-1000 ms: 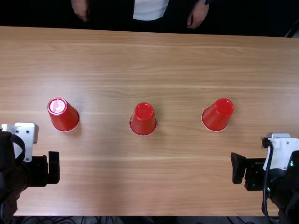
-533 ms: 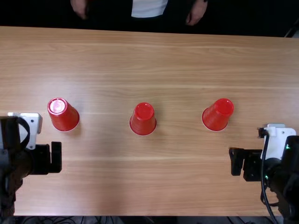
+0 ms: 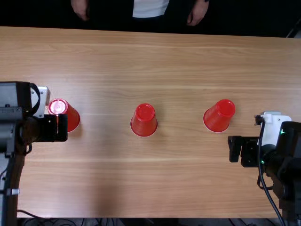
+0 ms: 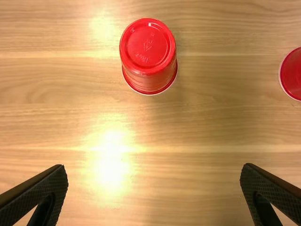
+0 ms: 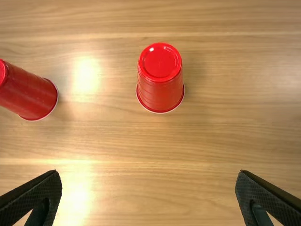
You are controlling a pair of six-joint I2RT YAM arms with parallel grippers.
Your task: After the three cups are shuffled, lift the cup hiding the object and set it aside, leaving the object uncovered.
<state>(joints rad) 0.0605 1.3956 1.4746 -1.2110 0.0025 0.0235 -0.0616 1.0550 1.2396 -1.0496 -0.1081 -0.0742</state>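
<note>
Left gripper [image 4: 153,168] has swung forward over the left cup [image 3: 69,120], fingers spread.
Middle cup [image 3: 144,120] and right cup [image 3: 219,115] share its row across the table [image 3: 150,56]; right gripper [image 5: 146,174], also spread, sits by the right edge.

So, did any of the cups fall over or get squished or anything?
No, nothing stands out. The left cup, the middle cup and the right cup all stand upside down in a row on the table, apart from each other. None is tipped or dented, and nothing is spilled.
</note>
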